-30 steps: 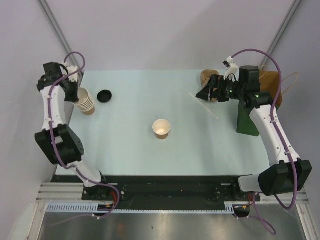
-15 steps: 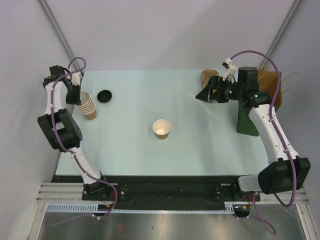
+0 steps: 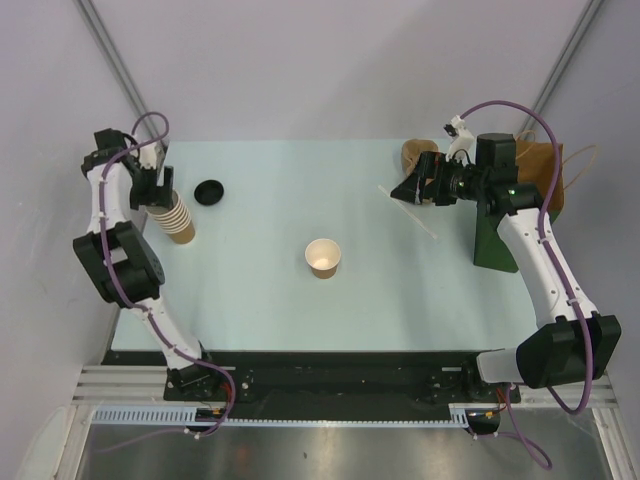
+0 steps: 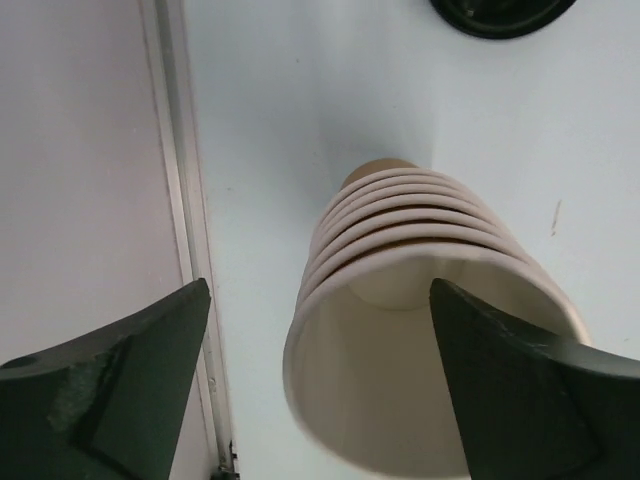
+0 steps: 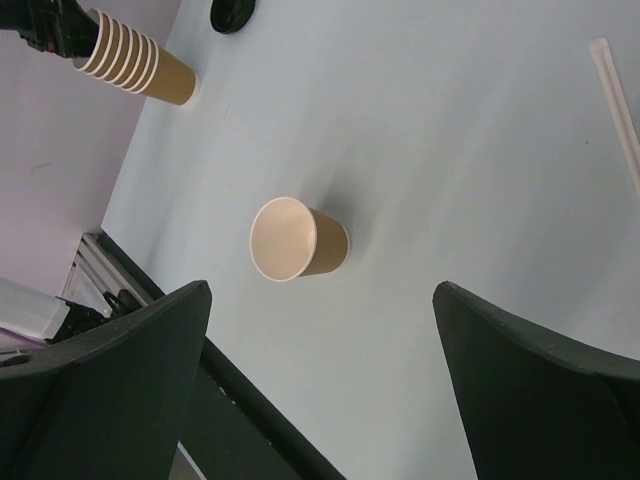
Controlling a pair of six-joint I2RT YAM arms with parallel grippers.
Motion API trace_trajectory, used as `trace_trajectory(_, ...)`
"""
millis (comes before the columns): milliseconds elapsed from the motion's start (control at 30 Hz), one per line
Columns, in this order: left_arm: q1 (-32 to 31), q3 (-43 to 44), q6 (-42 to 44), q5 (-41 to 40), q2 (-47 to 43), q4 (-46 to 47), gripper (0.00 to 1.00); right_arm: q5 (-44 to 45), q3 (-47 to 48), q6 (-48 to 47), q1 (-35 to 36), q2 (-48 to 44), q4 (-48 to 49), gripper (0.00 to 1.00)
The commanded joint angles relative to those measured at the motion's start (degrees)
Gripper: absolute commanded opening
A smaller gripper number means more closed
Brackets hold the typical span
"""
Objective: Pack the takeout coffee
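The takeout coffee cup [image 3: 323, 257], a small brown paper cup, stands lidless near the table's middle and also shows in the right wrist view [image 5: 300, 240]. Its round black lid [image 3: 209, 191] lies apart at the back left. My left gripper [image 3: 158, 190] is open over the mouth of a stack of pale paper cups [image 4: 420, 300], one finger on each side of the rim [image 4: 320, 400]. My right gripper [image 3: 408, 188] hangs open and empty above the back right of the table [image 5: 320, 390], far from the cup.
The cup stack [image 3: 178, 220] leans by the table's left edge. A white straw [image 3: 407, 211] lies under the right gripper. A paper bag [image 3: 545, 165], dark green outside and brown inside, stands at the right edge.
My left gripper has gone from shut to open at the top of the cup stack, and the stack has shifted slightly toward the front. The right arm has not moved.
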Motion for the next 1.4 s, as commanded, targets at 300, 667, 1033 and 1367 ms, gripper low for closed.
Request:
trace_trajectory(300, -4.0, 22.3, 3.2, 5.9, -11.8, -0.8, 1.00, -0.8, 0.0, -1.3, -0.2, -1.1, 1.6, 1.00)
trace_trajectory(667, -25.8, 6.0, 10.1, -7.3, -6.5, 9.1, 1.00, 2.0, 0.0, -1.9, -0.3, -0.5, 0.9, 1.00)
trace_trajectory(1033, -27.3, 7.8, 5.5, -21.1, 11.0, 17.1, 0.80, 1.7, -0.5, -1.9, -0.2, 1.1, 1.2, 1.00)
trace_trajectory(1367, -27.3, 5.0, 6.3, -26.0, 18.5, 21.5, 0.57, 1.7, -1.1, -1.9, -0.3, 1.4, 1.6, 1.00)
